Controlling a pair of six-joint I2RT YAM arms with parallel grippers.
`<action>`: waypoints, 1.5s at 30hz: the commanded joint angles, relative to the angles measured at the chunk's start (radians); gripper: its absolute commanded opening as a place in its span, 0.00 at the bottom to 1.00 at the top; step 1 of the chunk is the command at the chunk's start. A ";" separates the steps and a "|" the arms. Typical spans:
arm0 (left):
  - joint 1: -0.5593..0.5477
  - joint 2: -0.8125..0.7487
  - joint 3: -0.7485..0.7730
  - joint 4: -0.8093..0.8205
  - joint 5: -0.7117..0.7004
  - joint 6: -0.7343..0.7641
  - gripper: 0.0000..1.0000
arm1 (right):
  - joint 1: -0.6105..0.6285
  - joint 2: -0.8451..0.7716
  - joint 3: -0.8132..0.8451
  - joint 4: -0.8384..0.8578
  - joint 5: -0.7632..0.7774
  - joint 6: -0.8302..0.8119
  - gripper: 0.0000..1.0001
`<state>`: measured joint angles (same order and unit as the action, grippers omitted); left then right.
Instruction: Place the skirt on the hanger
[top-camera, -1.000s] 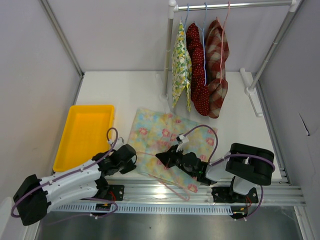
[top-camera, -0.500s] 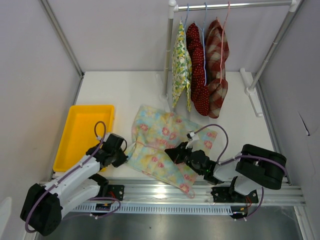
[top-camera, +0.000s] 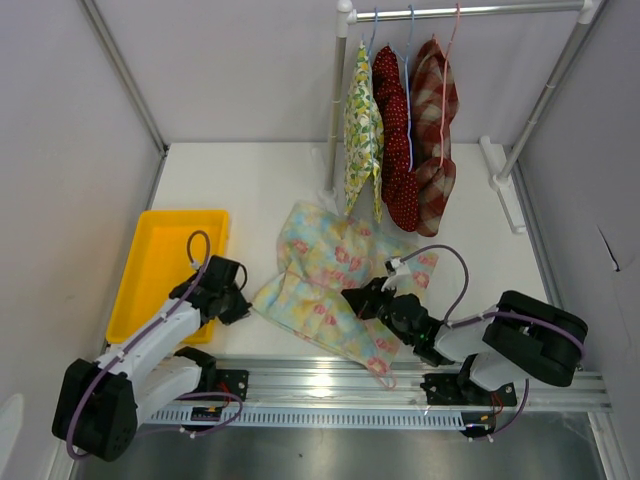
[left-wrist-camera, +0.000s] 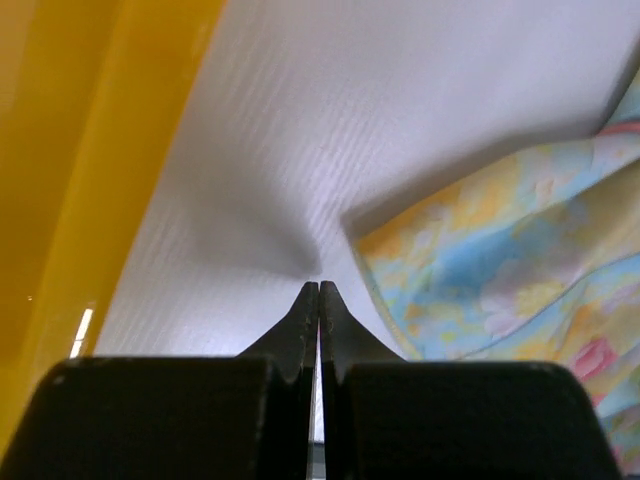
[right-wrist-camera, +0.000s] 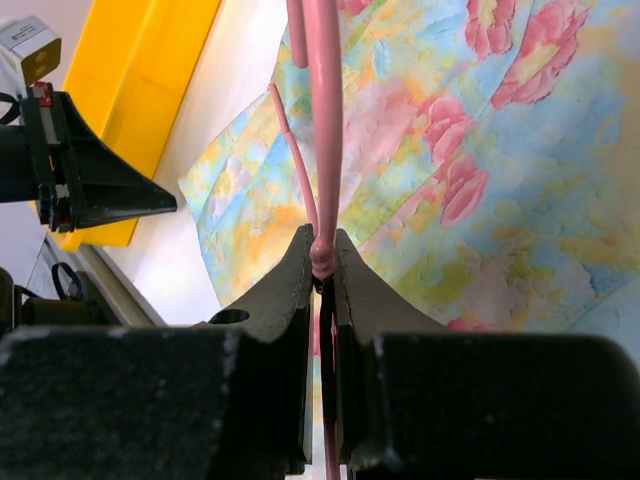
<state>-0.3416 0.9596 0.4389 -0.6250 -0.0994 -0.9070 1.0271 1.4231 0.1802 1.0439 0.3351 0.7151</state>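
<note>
The floral skirt (top-camera: 335, 280) lies crumpled on the tabletop toward the near edge, about midway along it, with the yellow tray (top-camera: 165, 270) off toward the near-left corner and the clothes rail (top-camera: 460, 12) with its three hung garments at the far-right corner.

The right gripper (right-wrist-camera: 321, 245) has its jaws pinched on the thin wire of a pink hanger (right-wrist-camera: 325, 120), which runs out across the skirt's printed cloth. The lower bar of the hanger is now covered by the skirt's cloth.

The left gripper (left-wrist-camera: 319, 290) has its fingers pressed together with nothing between them. The tips sit over bare table just beside the skirt's left corner, between the skirt and the tray.

The step in hand looks to be the threading of the hanger into the skirt — and it seems already under way, though the cloth lies loose and unheld.

The next move probably calls for the left gripper to spread, reach to that near corner and take hold of an edge, so the right arm can push the hanger in against some tension — otherwise the cloth will likely just bunch ahead of the wire.
</note>
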 joint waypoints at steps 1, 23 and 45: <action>-0.017 -0.019 0.058 0.074 0.081 0.086 0.02 | -0.027 0.062 0.010 -0.133 0.015 -0.115 0.00; -0.724 0.287 0.145 0.576 0.017 -0.004 0.50 | -0.053 0.135 0.050 -0.143 -0.030 -0.108 0.00; -0.705 0.282 -0.003 0.328 0.066 -0.147 0.00 | -0.127 0.082 0.039 -0.188 -0.024 -0.169 0.00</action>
<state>-1.0828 1.2736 0.4847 -0.1940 -0.0341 -1.0500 0.9279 1.4956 0.2550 1.0229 0.2447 0.6529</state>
